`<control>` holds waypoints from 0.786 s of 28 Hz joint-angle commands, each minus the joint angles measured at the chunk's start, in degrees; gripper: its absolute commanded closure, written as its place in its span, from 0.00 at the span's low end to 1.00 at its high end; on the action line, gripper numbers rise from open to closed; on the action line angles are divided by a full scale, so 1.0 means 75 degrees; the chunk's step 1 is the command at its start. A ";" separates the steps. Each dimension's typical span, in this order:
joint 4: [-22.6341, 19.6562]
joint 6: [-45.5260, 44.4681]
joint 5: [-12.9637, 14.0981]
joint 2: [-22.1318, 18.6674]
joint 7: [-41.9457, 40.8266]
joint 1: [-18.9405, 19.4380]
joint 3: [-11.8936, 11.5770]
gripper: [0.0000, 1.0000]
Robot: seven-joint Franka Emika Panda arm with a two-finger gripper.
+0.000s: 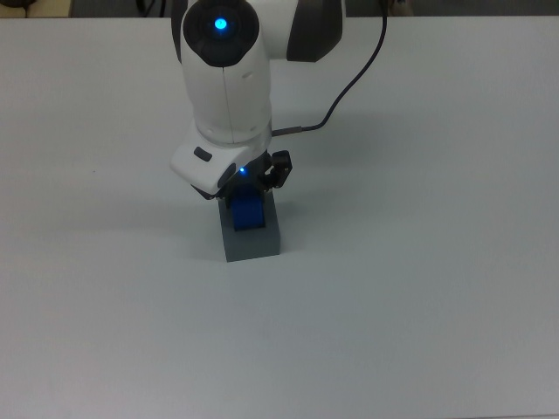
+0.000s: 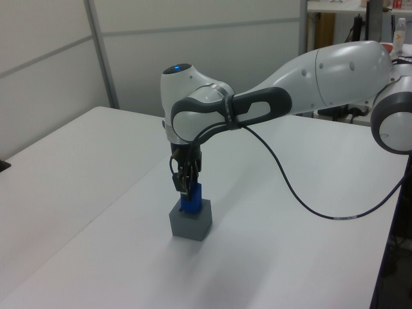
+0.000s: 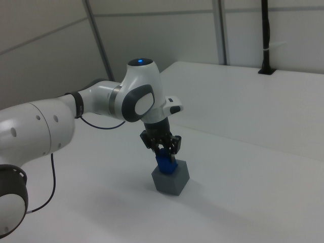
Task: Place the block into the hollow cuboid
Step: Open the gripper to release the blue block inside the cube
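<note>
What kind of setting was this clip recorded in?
Likely a robotics lab: a bare white table, plain partition walls, and a cluttered bench behind the arm.
</note>
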 commanded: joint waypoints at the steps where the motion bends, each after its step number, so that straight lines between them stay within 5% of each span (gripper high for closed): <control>1: -0.0257 0.0462 0.0164 0.0012 0.0109 0.0001 0.0039 0.50; 9: -0.0269 0.0498 0.0152 0.0012 0.0132 0.0001 0.0039 0.47; 10: -0.0269 0.0486 0.0129 0.0012 0.0167 0.0013 0.0039 0.00; 22: -0.0257 -0.0556 0.0140 -0.0748 0.0589 -0.0057 -0.0008 0.00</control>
